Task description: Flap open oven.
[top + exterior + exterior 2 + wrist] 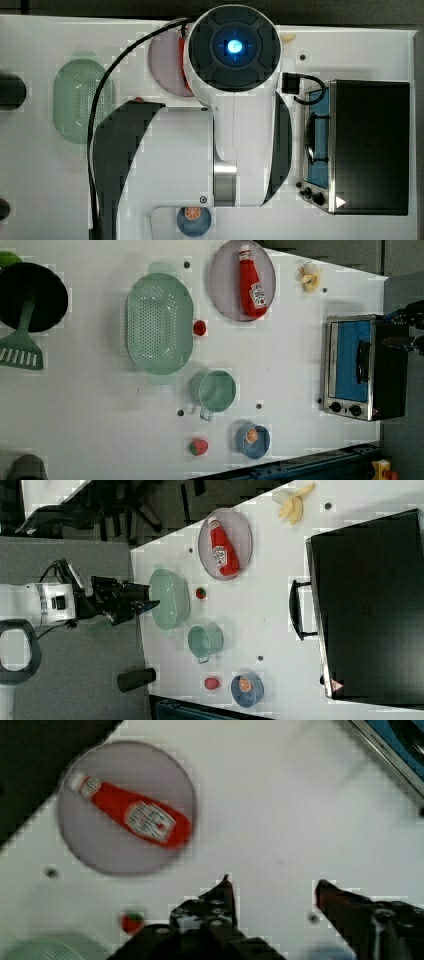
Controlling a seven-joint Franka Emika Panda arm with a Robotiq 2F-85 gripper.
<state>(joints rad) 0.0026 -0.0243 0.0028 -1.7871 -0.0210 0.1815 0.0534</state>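
The oven (pixel 370 147) stands at the top view's right, black on top with a silver frame. Its blue glass door (pixel 352 360) is shut, with the bar handle (pixel 296 610) across it and black knobs (pixel 345 408) beside it. In the wrist view my gripper (pixel 274 887) is open, with nothing between its fingers (pixel 224 892), and it hangs above the white table. A corner of the oven (pixel 395 750) shows well away from the fingertips. In the right view the gripper (pixel 147 600) sits far from the handle.
A ketchup bottle (pixel 252 282) lies on a grey plate (pixel 222 285). A green colander (pixel 159 322), green mug (pixel 216 390), tomato (pixel 199 328), strawberry (pixel 198 446), blue bowl (pixel 260 445) and banana (pixel 310 276) are spread over the table. A black pan (pixel 50 290) holds a spatula.
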